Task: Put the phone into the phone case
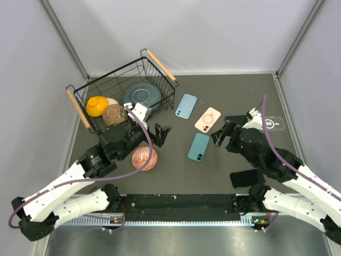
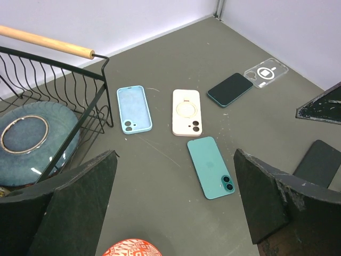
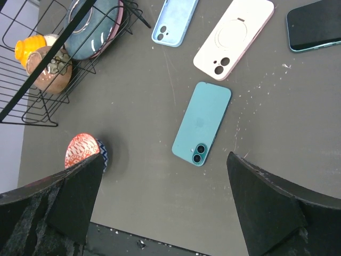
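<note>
Two grippers hang over the dark table (image 1: 240,90) with nothing in them: the left gripper (image 2: 175,160) has its jaws spread wide, and the right gripper (image 3: 165,157) has its jaws just as far apart. Between the two, on open tabletop, a teal phone (image 1: 199,146) lies face down with its camera lenses toward the near edge, touching neither gripper. Just beyond it lies a pink case (image 1: 208,120) with a ring on its back, and further left, near the basket, a light blue case (image 1: 186,105). Both lie flat and apart from each other and from the phone. A clear case (image 1: 272,124) lies near the right edge of the table, and just beside it, as the left wrist camera shows, a second phone (image 2: 229,89) lies screen up. The wire basket (image 1: 161,65) with wooden handles stands at the far left and holds a blue plate (image 1: 141,96), a yellow bowl (image 1: 97,105) and a brown bowl (image 1: 114,114). A red patterned bowl (image 1: 144,158) sits on the table just beside the left arm.
</note>
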Action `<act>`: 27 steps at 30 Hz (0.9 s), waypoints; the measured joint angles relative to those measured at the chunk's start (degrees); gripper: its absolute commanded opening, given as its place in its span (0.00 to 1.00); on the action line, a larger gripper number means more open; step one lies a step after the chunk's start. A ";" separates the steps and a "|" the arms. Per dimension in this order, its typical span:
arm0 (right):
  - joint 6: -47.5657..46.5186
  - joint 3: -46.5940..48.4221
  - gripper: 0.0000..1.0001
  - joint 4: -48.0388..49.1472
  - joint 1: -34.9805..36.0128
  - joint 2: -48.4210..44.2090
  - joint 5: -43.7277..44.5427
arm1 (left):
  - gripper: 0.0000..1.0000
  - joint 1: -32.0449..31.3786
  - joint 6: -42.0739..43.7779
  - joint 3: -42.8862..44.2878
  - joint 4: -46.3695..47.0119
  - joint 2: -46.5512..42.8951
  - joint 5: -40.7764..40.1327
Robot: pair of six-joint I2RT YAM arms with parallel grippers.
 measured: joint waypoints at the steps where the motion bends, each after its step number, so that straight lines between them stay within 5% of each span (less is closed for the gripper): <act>1: 0.24 0.00 0.99 0.00 0.00 0.11 0.20 | 0.96 -0.04 0.02 0.00 0.00 0.00 -0.17; 10: 1.51 -0.02 0.95 0.00 0.00 2.32 4.81 | 0.95 -0.20 0.11 0.00 0.00 0.00 -1.40; 16: 1.01 0.04 0.90 0.09 -2.43 5.60 17.20 | 0.94 -0.20 0.26 0.00 0.00 0.00 -1.90; 21: -1.81 2.27 0.87 0.52 -16.92 11.61 21.16 | 0.93 -0.20 0.26 0.00 -0.02 0.00 -1.86; 27: -3.96 4.79 0.72 3.78 -37.27 23.50 15.52 | 0.93 -0.20 0.42 0.02 -0.24 -0.28 -2.38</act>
